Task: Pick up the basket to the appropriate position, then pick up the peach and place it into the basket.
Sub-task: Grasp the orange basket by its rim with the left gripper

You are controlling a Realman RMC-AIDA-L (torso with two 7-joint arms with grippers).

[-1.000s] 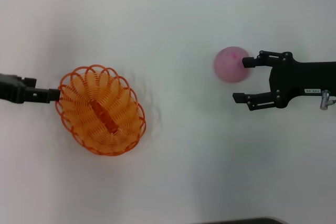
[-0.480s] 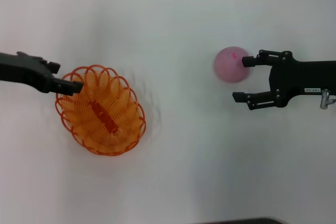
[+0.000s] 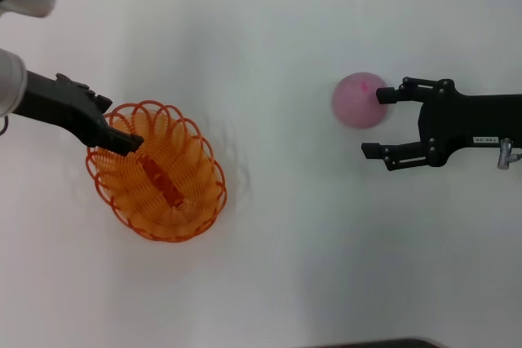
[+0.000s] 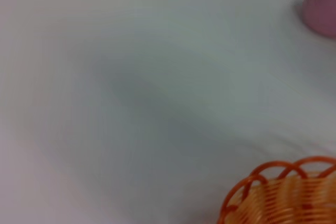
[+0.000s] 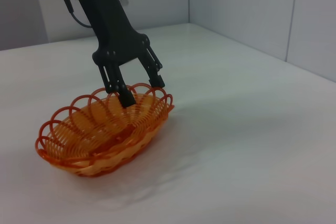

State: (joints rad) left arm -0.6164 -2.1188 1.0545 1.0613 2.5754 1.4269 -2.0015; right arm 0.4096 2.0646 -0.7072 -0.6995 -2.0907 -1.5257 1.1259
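Look at your left pincer (image 3: 122,139) first — that is the one that moved. A second ago it lay low and flat at the side edge of the basket (image 3: 157,172). Now its arm has swung up and comes in at a slant, and the tip sits right on the looped rim at the far-left side. From the right wrist view you can see its fingers (image 5: 126,97) spread wide, one dipping just inside the rim and one (image 5: 156,80) outside it. They have not pressed together on the wire yet, so the basket is not held.

The basket has not moved. It rests on the white worktop (image 3: 269,38), on your left side, with nothing inside it.

Your right pincer (image 3: 381,123) has stayed where it was, spread wide. Its far finger (image 3: 388,94) touches the side of the peach (image 3: 360,100), but the near finger is well apart from it, so the peach is not between them. The peach is in the same spot, well away from the basket.

So the first step is only starting — I think the next thing is to pinch the rim, then carry the basket closer to the peach
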